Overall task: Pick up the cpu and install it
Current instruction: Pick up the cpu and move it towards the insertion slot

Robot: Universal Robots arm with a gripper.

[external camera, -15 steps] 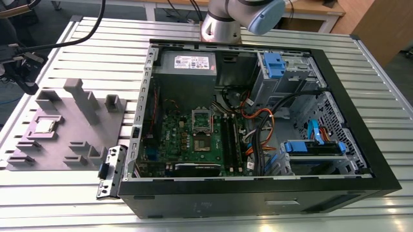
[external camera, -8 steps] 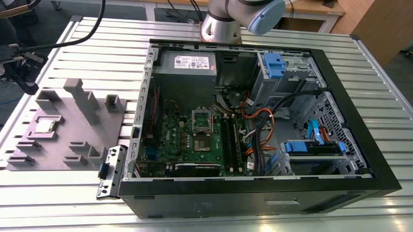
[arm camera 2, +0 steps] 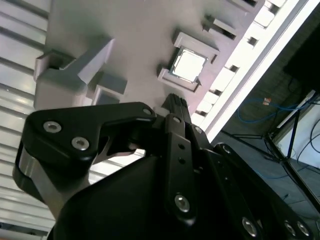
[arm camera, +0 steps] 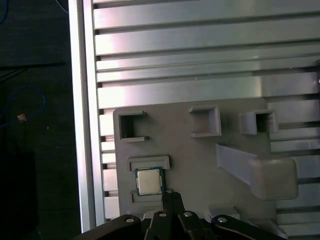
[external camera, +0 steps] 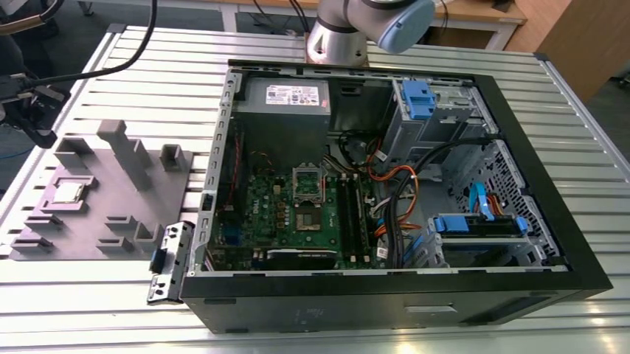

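Lying flat just beyond the tip of the black, pressed-together, empty gripper [arm camera: 172, 196], the small square silver-topped cpu [arm camera: 149, 181] is seen unheld.

exterior view: even overhead light, glare patches on the table [external camera: 414, 341] slats at the frame's lower edge, computer case [external camera: 551, 243] interior shadowed | second wrist view: cpu [arm camera 2: 189, 65] top blown out white, table rail overexposed | first wrist view: pinkish sheen across the slats, floor [arm camera: 35, 150] dark
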